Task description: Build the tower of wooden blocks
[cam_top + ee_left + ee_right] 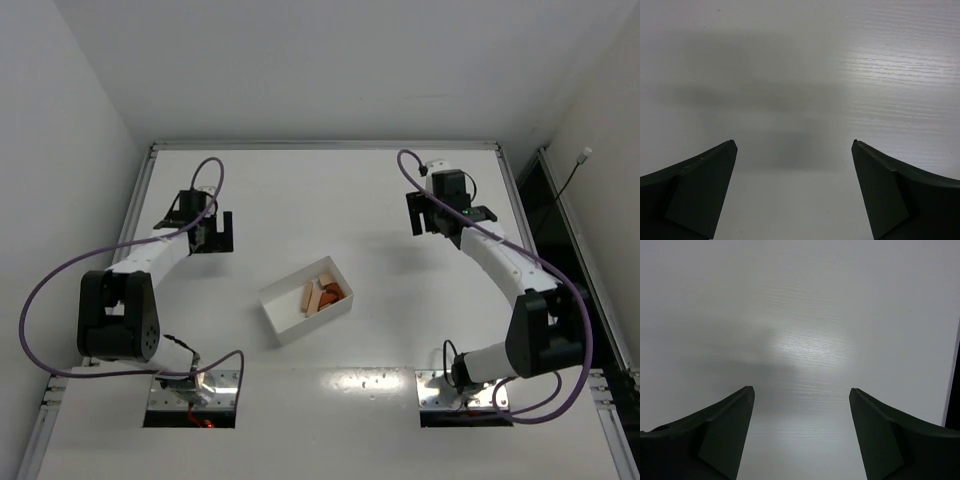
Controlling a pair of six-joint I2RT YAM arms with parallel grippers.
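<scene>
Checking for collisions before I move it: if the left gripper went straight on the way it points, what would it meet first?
Probably just the bare table. The left gripper is open, and its wrist view shows only white surface ahead; the white box lies off to the side.

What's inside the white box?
A few small wood blocks, tan and reddish-orange, lie bunched at one end of the white box. Any pieces beneath them are hidden.

Approx 5 wood blocks point(320, 293), 1 white box point(285, 308).
</scene>
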